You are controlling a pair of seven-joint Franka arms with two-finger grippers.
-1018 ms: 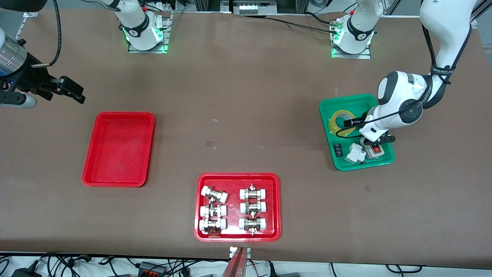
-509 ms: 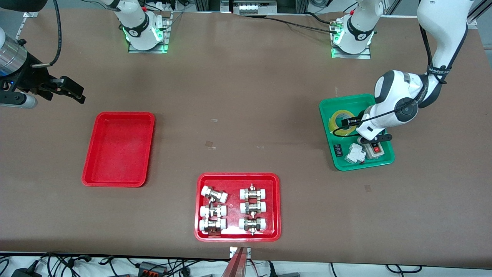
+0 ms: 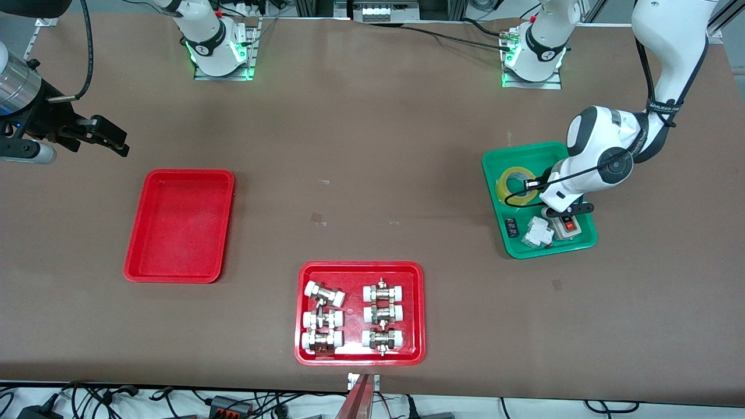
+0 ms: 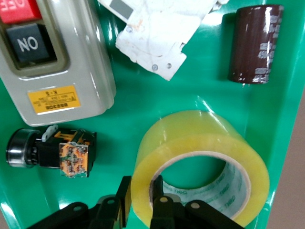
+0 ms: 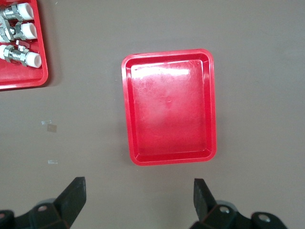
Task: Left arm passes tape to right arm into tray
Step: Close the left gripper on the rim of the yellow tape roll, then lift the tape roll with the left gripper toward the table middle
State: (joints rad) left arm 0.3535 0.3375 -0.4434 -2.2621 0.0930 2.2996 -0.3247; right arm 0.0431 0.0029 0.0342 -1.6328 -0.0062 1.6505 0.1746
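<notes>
At right of the front view, the left pincer (image 4: pixel 140 207) straddles the wall of the tape (image 3: pixel 515 184) in the green tray (image 3: pixel 541 251), closing on it to lift, while the right pincer (image 5: pixel 138 198) waits spread above the red tray (image 3: pixel 135 256).

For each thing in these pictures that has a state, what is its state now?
tape: lying flat in the green tray, one wall between the left gripper's fingers.
left gripper: closing on the tape's wall.
right gripper: open, waiting above the table.
red tray: empty.
fittings tray: holds six fittings.
</notes>
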